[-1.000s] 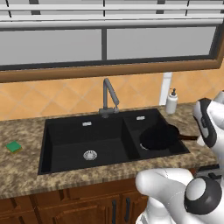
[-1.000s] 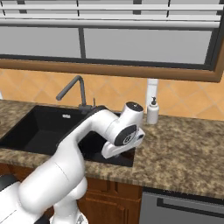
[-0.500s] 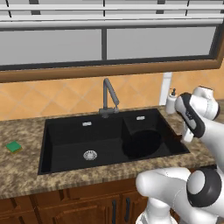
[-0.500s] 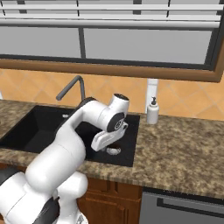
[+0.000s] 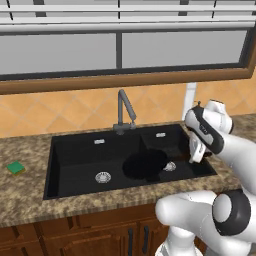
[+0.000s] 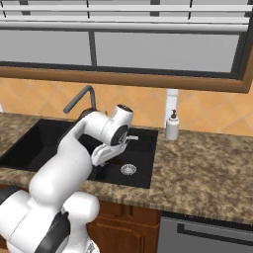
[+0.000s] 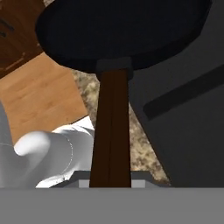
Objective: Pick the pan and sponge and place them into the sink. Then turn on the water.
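The black pan (image 5: 145, 165) hangs low over the divider between the two basins of the black sink (image 5: 75, 160), its dark-brown handle (image 5: 177, 161) pointing right. My gripper (image 5: 191, 159) is shut on the end of that handle. In the hand view the handle (image 7: 111, 131) runs from the gripper (image 7: 111, 183) up to the pan (image 7: 122, 30). The green and yellow sponge (image 5: 16, 167) lies on the counter left of the sink. Behind the wide basin stands the dark-grey tap (image 5: 125, 110), and no stream comes from it.
A white soap bottle (image 6: 172, 126) stands on the granite counter right of the sink (image 6: 143, 143). A round silver drain (image 5: 103, 176) sits in the wide basin and another drain (image 6: 128, 169) in the narrow one. Behind the counter are a tiled wall and a window.
The arm has swung left and carried the pan from over the narrow right basin to the divider, toward the wide basin. The sponge has not moved.
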Controlling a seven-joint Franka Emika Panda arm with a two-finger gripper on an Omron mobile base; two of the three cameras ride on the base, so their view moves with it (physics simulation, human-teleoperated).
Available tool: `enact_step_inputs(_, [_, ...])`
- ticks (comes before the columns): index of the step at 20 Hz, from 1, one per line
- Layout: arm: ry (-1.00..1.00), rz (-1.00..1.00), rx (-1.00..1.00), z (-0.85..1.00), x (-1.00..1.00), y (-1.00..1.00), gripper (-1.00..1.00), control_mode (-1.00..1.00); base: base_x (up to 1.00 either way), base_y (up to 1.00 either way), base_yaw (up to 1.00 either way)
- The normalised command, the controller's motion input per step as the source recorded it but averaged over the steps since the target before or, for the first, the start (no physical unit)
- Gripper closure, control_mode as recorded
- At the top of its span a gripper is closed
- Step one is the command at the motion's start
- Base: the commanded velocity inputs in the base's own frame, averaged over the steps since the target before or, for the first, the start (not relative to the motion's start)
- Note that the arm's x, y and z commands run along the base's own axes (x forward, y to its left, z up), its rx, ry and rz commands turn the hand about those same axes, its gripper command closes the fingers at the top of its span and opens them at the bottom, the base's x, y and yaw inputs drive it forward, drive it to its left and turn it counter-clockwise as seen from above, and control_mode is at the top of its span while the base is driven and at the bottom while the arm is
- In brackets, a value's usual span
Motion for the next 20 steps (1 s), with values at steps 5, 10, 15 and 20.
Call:
enact_step_inputs(5, [0.0,-0.02,0.0,0.0,0.1,0.71,1.0,-1.0,0.0,0.0,0.0])
enact_step_inputs(10, [-0.01,-0.02,0.0,-0.05,0.26,0.59,1.0,-1.0,0.0,0.0,0.0])
enact_step_inputs(15, [-0.04,-0.04,0.0,-0.06,0.23,0.43,1.0,-1.0,0.0,0.0,0.0])
enact_step_inputs(20, [-0.02,-0.03,0.0,-0.01,0.11,0.4,1.0,-1.0,0.0,0.0,0.0])
